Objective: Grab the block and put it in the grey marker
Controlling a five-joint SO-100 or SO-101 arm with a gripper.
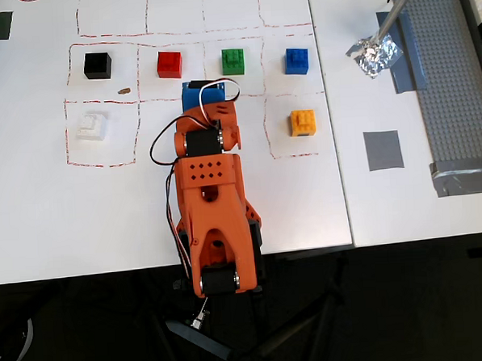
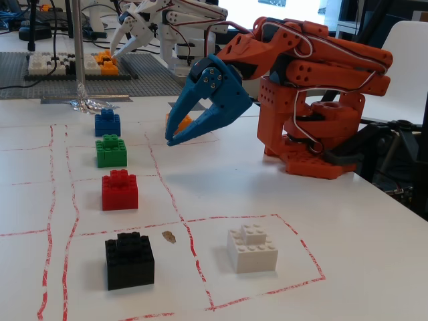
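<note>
The white block [image 1: 90,125] sits in a red-outlined square at the left of the overhead view, and shows at the front in the fixed view [image 2: 252,249]. The grey marker [image 1: 383,150] is a flat dark-grey square at the right, with nothing on it; it partly shows in the fixed view. My blue gripper [image 2: 168,136] hangs above the table on the folded orange arm, well back from the block. Its jaws are slightly apart and empty. In the overhead view the gripper [image 1: 196,92] is in the middle, right of the block.
Black [image 1: 97,66], red [image 1: 169,64], green [image 1: 234,61] and blue [image 1: 297,61] bricks stand in a row, with an orange brick [image 1: 303,122] to the gripper's right. Crumpled foil [image 1: 374,54] on a pole and a grey studded baseplate [image 1: 454,88] stand at the right.
</note>
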